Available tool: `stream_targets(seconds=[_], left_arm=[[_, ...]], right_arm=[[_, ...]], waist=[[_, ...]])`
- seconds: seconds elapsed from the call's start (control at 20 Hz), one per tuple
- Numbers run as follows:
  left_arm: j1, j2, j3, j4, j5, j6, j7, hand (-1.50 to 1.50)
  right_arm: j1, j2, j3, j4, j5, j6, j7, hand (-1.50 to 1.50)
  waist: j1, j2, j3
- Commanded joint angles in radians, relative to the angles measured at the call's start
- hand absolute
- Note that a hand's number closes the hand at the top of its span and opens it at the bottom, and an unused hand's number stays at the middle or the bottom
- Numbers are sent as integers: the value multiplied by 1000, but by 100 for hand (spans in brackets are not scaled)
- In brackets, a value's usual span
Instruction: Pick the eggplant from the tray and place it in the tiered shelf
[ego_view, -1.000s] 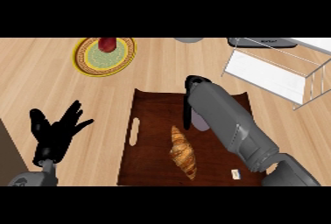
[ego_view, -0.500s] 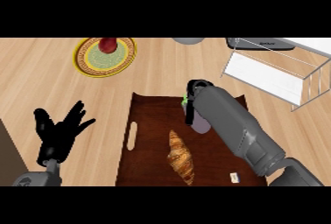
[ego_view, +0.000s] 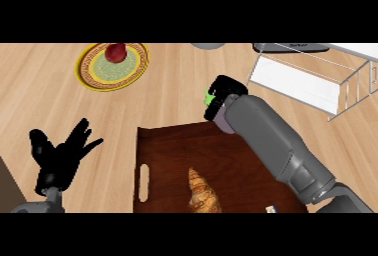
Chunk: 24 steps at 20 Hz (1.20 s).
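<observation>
My right hand (ego_view: 225, 88) is curled round the purple eggplant (ego_view: 219, 113), whose green stem pokes out at its left, just past the far edge of the dark wooden tray (ego_view: 168, 145). The black hand hides most of the eggplant. The white wire tiered shelf (ego_view: 310, 82) stands to the right of that hand, apart from it. At the left, my left hand (ego_view: 59, 155) rests open with fingers up, away from the tray.
A croissant (ego_view: 202, 192) lies on the tray near its front. A yellow plate (ego_view: 111, 67) with a red fruit (ego_view: 115, 51) sits at the back left. A grey round object (ego_view: 207, 45) shows at the back edge.
My right hand has lifted the eggplant off the tray and carried it away from me, toward the back right. The left hand has stayed put.
</observation>
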Motion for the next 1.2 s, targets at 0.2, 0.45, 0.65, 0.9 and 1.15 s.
stream_targets(seconds=[0.2, 0.45, 0.65, 0.9, 1.15], left_arm=[[32, 13, 10, 13, -1, -2, 22, 0], [67, 8, 17, 19, 12, -21, 0, 0], [37, 26, 36, 24, 24, -32, 18, 0], [79, -13, -9, -11, -7, -12, 8, 0], [25, -19, -9, 7, -23, 7, 24, 0]], right_arm=[[16, -12, 19, -262, 186, -477, 52, 150], [-102, -82, 47, -459, 322, -499, 283, 150], [-139, -186, 13, -616, 388, -412, 453, 150], [-169, -280, -60, -790, 415, -283, 568, 150], [-237, -407, -194, -802, 374, -162, 553, 150]], waist=[[-19, -1, -4], [-31, -13, -6], [-34, -6, -5], [-23, -4, -4], [-9, 7, -4]])
